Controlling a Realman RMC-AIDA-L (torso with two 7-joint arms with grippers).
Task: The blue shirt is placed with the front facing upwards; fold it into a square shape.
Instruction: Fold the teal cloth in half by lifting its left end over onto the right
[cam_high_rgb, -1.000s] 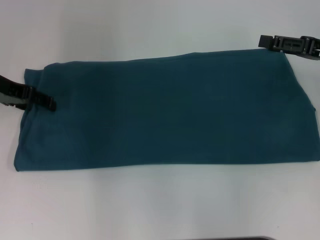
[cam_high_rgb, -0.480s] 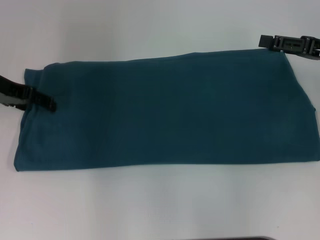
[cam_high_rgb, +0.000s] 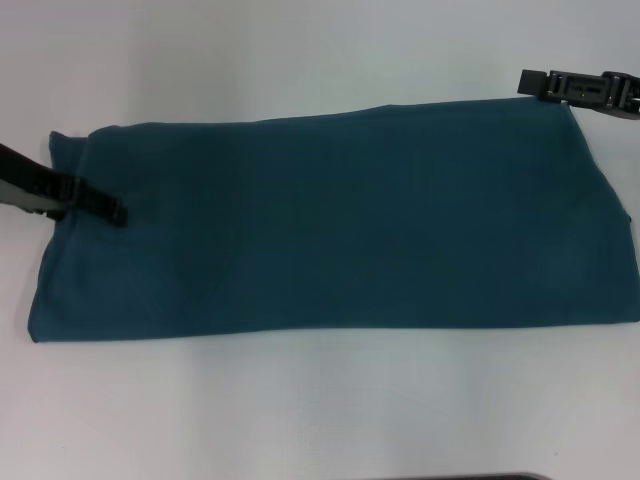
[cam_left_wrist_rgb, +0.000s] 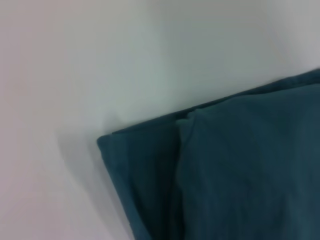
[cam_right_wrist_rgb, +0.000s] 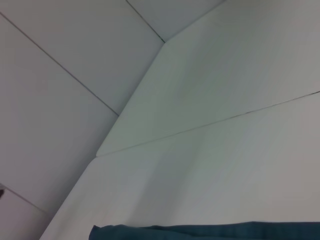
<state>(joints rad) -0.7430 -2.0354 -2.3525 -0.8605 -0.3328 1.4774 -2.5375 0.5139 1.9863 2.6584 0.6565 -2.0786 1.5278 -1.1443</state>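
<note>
The blue shirt (cam_high_rgb: 330, 225) lies flat on the white table (cam_high_rgb: 300, 410) as a long band running left to right, plain side up with no lettering showing. My left gripper (cam_high_rgb: 113, 212) reaches in from the left and sits over the shirt's left end, near its far corner. The left wrist view shows that layered corner of the shirt (cam_left_wrist_rgb: 240, 170). My right gripper (cam_high_rgb: 530, 82) hovers at the shirt's far right corner, just beyond the edge. A strip of the shirt's edge (cam_right_wrist_rgb: 210, 231) shows in the right wrist view.
White tabletop surrounds the shirt on all sides. A dark edge (cam_high_rgb: 470, 477) shows at the bottom of the head view. The right wrist view shows seams between white panels (cam_right_wrist_rgb: 150, 145) beyond the shirt.
My left gripper has slid a little farther right onto the shirt's left end. The right gripper and the shirt have stayed where they were.
</note>
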